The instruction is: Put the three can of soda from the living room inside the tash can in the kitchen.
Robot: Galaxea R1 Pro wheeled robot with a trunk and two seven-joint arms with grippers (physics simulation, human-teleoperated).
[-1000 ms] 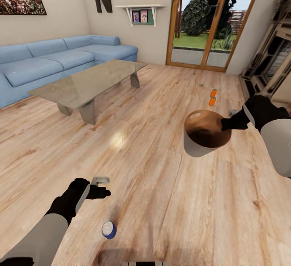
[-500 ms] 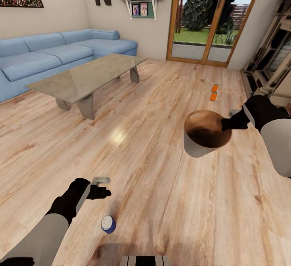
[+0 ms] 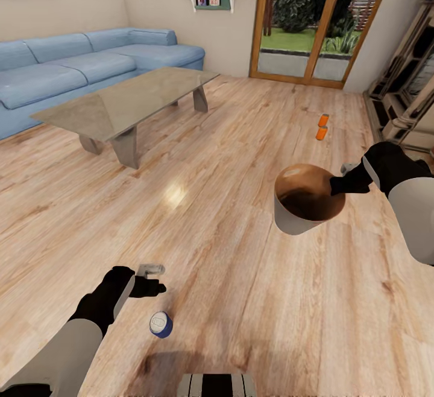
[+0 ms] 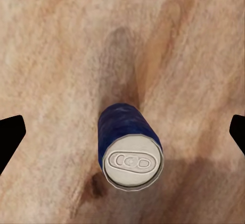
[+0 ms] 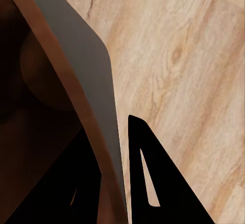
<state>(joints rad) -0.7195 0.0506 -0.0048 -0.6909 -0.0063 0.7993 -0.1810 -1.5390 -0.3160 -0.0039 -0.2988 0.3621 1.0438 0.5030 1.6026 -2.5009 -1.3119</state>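
Blue can [image 3: 161, 324], lower left: our left gripper [image 4: 122, 132] hangs spread above; we should centre, then descend. Right gripper [image 3: 335, 185] pinches the trash can [image 3: 301, 219] rim.

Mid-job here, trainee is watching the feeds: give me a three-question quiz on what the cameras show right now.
1. True or false: the right gripper grips the trash can by its rim.
2. Which can stands on the floor under the left gripper? A) an orange can B) the blue soda can C) none
3. How many orange soda cans stand on the floor near the glazed doors?

Key:
1. True; in the right wrist view one finger sits outside the wall, the other inside.
2. B; the jaws are open.
3. Two.
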